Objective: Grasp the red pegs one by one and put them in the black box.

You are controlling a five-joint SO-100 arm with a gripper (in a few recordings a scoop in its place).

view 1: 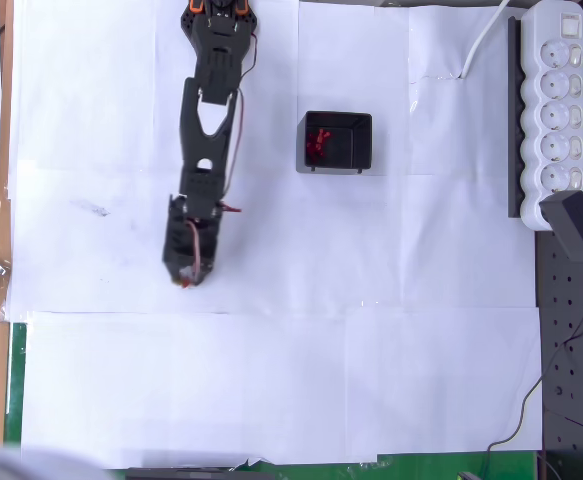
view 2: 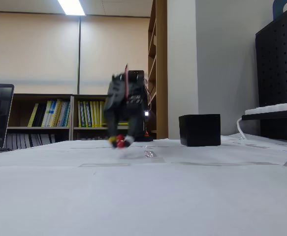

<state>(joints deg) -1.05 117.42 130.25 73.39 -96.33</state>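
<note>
Broadly, the bench (view 1: 271,380) is covered in taped-together white paper sheets and takes up most of the overhead view, with a wooden edge at the left and green showing along the bottom. Next in size, the black arm (view 1: 211,120) reaches from the top edge down the picture, leaning slightly left, its long axis running nearly top to bottom. At the right edge, a white power strip (view 1: 556,100) lies lengthwise top to bottom, with a black adapter (view 1: 579,225) at its lower end; no writing on it can be read. The black box (view 1: 337,141) sits on the paper to the right of the arm, well apart from it, its long side running left to right and its open top facing up; in the fixed view the box (view 2: 200,130) stands upright to the right of the arm. A cluster of red pegs (view 1: 318,143) lies in the left part of the box; how many cannot be told. The hand (view 1: 185,280) points down just above the paper, and in the fixed view the hand (view 2: 121,142) is blurred, closed around something small and red, seemingly a peg (view 2: 119,143). Book spines on the far shelves are too small to read.
</note>
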